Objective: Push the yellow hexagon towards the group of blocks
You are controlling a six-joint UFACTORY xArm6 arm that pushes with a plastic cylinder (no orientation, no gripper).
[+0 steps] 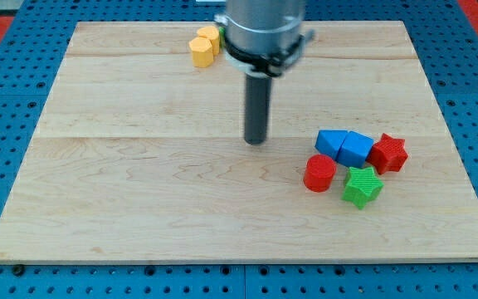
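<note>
The yellow hexagon point(202, 50) lies flat near the board's top edge, up and to the view's left of my tip point(256, 141), well apart from it. The group lies to the view's right of my tip: blue blocks point(344, 146), red star point(389, 153), red cylinder point(319, 174), green star point(361, 185).

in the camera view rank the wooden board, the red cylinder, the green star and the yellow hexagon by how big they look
1. Wooden board, by far the largest.
2. Green star and red cylinder: they look about alike, so no ranking.
3. Yellow hexagon, smallest-looking, though it lies farther up the view, so that is unsure.
</note>
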